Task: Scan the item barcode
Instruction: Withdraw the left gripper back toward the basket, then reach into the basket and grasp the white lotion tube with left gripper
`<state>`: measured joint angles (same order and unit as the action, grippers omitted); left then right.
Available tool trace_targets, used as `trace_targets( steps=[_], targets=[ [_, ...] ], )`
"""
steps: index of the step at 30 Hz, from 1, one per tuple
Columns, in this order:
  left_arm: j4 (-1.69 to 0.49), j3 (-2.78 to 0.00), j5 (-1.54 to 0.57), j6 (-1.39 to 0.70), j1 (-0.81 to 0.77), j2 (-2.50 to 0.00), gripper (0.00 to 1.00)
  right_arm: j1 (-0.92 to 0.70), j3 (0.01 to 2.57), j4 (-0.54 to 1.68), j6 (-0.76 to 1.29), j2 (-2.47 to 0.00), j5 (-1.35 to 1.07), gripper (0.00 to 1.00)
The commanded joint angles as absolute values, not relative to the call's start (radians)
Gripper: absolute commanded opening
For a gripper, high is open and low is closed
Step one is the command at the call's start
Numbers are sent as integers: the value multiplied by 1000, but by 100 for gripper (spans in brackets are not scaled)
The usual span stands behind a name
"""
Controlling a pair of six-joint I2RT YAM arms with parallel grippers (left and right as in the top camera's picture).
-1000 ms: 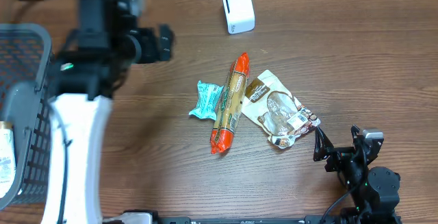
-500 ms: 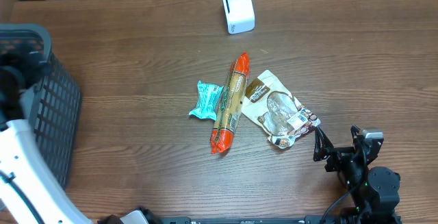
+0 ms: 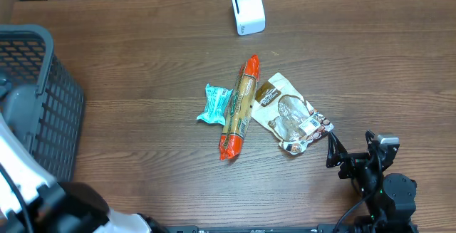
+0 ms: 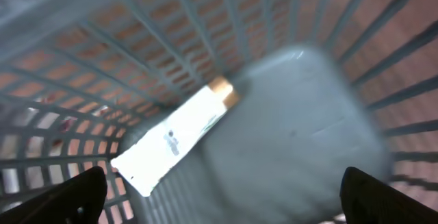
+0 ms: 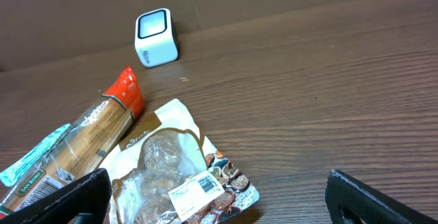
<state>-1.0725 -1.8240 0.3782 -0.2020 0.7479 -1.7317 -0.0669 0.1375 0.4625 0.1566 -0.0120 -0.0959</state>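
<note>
Three items lie mid-table: a long orange-ended pasta pack (image 3: 239,108), a teal packet (image 3: 212,105) on its left and a brown-and-white snack bag (image 3: 291,115) on its right. The bag's white barcode label (image 5: 198,188) faces up. The white scanner (image 3: 248,9) stands at the back edge. My right gripper (image 3: 350,147) rests open near the front right, just right of the snack bag, holding nothing. My left gripper (image 4: 222,186) hangs open over the inside of the grey basket (image 3: 60,105), above a white tube (image 4: 174,138) and the basket's flat grey floor (image 4: 294,135). That view is blurred.
The basket takes up the table's left edge, with my left arm (image 3: 18,172) rising beside it at the front left. Bare wood lies between the basket and the items, and between the items and the scanner.
My left arm has swung from the back left of the table down to the front left, over the basket. The right arm and the three items have stayed put.
</note>
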Motion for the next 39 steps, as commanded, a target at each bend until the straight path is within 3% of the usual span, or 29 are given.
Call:
trace_targets(
  steps=[1, 13, 16, 24, 39],
  targets=[
    [-1071, -1802, 455, -97, 752, -1837, 100, -71, 136, 476, 155, -5, -90, 100],
    [-1070, -1799, 455, -22, 803, -2106, 100, -71, 136, 476, 155, -5, -90, 100],
    [-1061, -1773, 448, -22, 846, -2103, 100, -71, 136, 476, 155, -5, -90, 100],
    [-977, -1637, 61, 213, 978, -2098, 98, -71, 136, 476, 155, -5, -90, 100],
    [-821, -1567, 62, 325, 960, -2098, 100, -71, 136, 476, 155, -5, -90, 100]
  ],
)
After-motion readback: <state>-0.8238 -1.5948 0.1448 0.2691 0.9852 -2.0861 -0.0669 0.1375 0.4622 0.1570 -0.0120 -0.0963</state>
